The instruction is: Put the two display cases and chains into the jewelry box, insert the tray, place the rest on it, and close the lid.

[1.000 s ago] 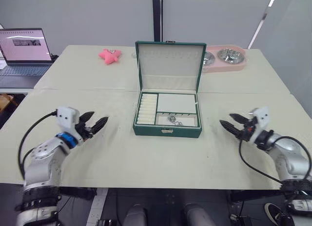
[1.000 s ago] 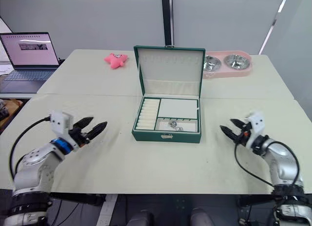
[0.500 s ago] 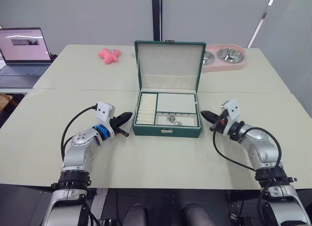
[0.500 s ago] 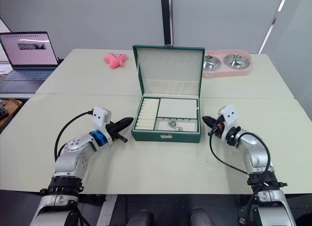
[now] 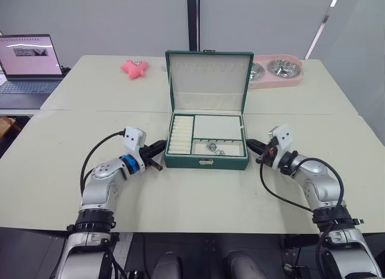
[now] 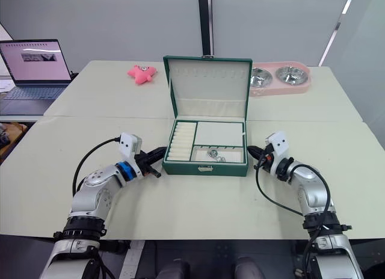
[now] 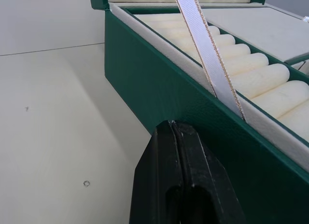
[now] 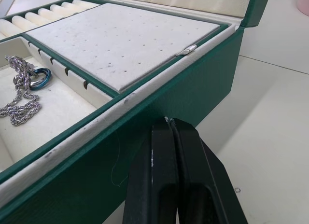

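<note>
Nearest, the left gripper (image 5: 159, 148) and right gripper (image 5: 252, 146), black fingers pressed together on nothing, sit against opposite sides of the large dark green jewelry box (image 5: 206, 161) on the pale table (image 5: 180, 195). The cream-lined tray (image 5: 207, 134) is seated inside, a silvery chain (image 8: 19, 96) in its front compartment. Behind, the cream-lined hinged lid (image 5: 209, 74) stands upright. Moving the box looks like the next step, calling for both grippers to push it from the sides.

Bright, even overhead light; soft faint shadows; no glare; wrist views' foreground slightly blurred.
</note>
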